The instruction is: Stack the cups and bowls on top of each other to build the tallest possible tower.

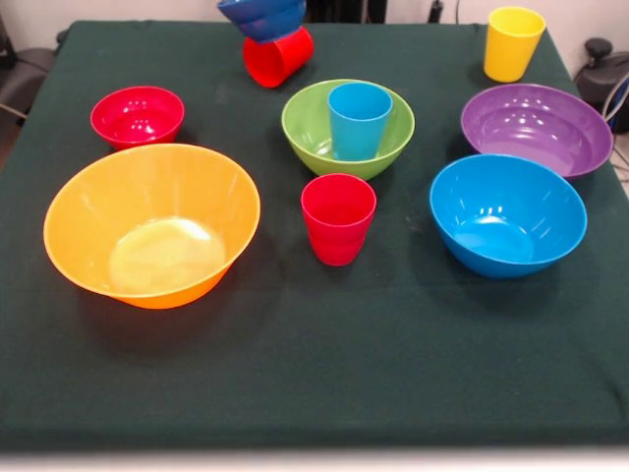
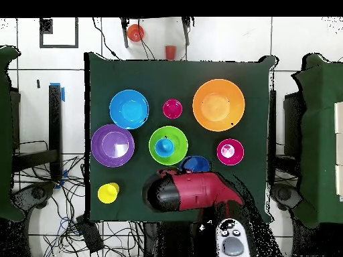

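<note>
The small dark blue bowl is held in the air by my gripper near the table's far edge, close to a tilted red cup. In the overhead view my arm ends at this bowl and hides the gripper. A light blue cup stands upright in the green bowl. Another red cup stands in front of it. The orange bowl, small red bowl, blue bowl, purple bowl and yellow cup stand apart.
A dark green cloth covers the table. Its near edge bears nothing. Beyond the table, cables lie on the tiled floor, and a small red object sits there too.
</note>
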`<action>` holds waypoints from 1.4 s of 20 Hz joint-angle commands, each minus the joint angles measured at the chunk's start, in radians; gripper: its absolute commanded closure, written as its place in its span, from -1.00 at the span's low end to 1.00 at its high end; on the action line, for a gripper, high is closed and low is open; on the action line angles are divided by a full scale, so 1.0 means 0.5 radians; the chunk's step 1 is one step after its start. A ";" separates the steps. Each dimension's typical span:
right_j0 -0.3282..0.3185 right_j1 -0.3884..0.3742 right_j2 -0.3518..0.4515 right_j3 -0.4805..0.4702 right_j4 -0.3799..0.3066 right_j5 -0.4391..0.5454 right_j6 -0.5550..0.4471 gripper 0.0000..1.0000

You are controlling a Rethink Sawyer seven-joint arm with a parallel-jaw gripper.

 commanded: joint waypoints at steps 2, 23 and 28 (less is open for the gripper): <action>0.322 0.195 -0.220 -0.167 0.130 0.139 0.650 1.00; 0.620 0.796 -0.346 -0.446 0.395 -0.189 1.044 1.00; 0.648 0.808 -0.361 -0.439 0.440 -0.189 1.048 1.00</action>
